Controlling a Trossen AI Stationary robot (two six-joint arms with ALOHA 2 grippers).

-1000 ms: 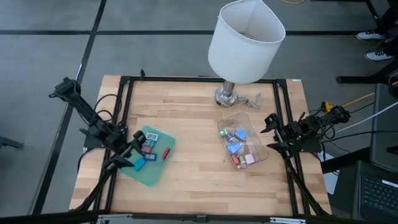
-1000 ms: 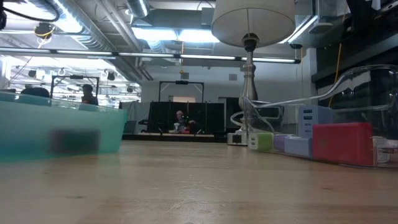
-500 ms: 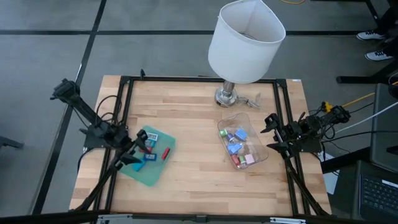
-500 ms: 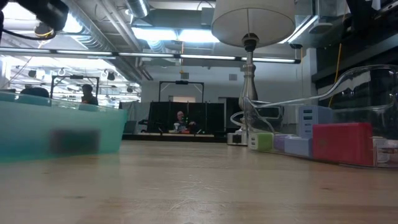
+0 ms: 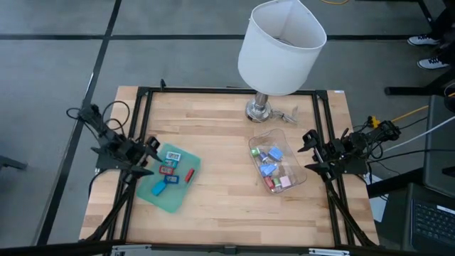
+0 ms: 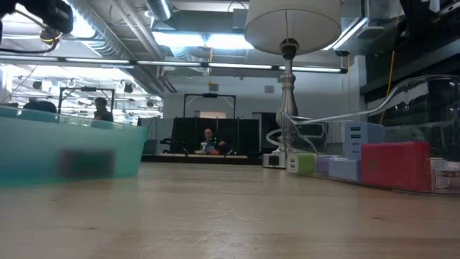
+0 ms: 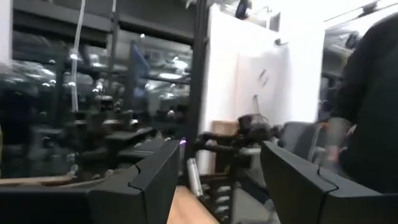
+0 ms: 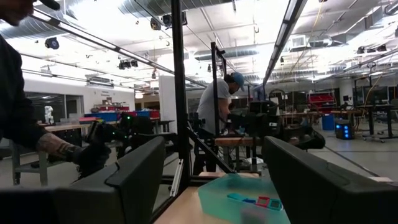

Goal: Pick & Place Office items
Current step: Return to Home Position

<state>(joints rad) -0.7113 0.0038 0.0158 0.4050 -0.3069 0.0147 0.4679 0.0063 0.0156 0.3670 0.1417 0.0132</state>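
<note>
Several tiny office items in blue, teal and red [image 5: 169, 171] lie flat on the green tray [image 5: 174, 199] at the table's left. More pieces in blue, pink, red and green [image 5: 273, 168] lie in the clear tub [image 5: 284, 135] at the right; the low view shows a red one [image 6: 395, 165] there. My left gripper [image 5: 151, 148] is open and empty, just off the tray's far-left corner; the left wrist view shows its fingers spread [image 7: 217, 186]. My right gripper [image 5: 311, 151] waits open at the table's right edge, beside the tub, facing the tray [image 8: 249, 199].
A lamp with a large white shade [image 5: 281, 46] stands on its metal base [image 5: 261, 110] at the table's far side, just beyond the tub. A black frame [image 5: 227, 90] runs around the table. Bare wood lies between tray and tub [image 5: 224, 167]. People show in the room behind.
My left gripper has drawn back from above the tray's left part, going down and toward the table's far edge, and has tipped from pointing down to about level. The pieces on the tray lie where they did.
</note>
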